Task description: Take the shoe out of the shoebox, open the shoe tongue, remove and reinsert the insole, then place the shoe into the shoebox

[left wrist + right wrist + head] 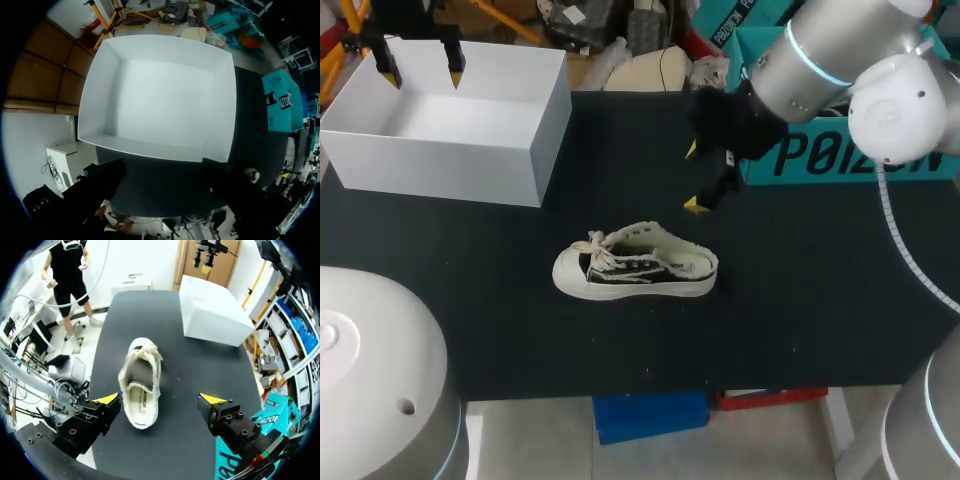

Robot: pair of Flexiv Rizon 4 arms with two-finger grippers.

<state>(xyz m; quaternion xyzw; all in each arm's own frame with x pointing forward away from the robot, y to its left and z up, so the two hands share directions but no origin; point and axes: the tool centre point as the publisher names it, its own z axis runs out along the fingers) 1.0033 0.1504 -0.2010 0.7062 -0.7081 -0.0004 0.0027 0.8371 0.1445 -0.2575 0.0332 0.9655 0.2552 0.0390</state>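
White canvas with a black side panel, the shoe (635,268) stood on its sole near the middle of the table (820,300). It was well apart from the shoebox (430,165), which sat at the table's far left corner. That put the shoe on open ground where both arms could get at it, so the taking-out step looked done. The laces lay across the front and the insole showed inside the opening, so the tongue and insole work seemed not yet begun.

The right gripper (694,178) hung above the table just behind the heel, on the far side of the shoe. Its jaws were spread wide and held nothing. In its wrist view the shoe lay ahead between the two yellow tips, heel nearest, a line-up that probably suited a descent onto the collar or tongue.

The left gripper (420,65) hovered over the shoebox's far rim, jaws wide open and empty. The box below it was bare inside, and the arm was likely parked there to keep clear.
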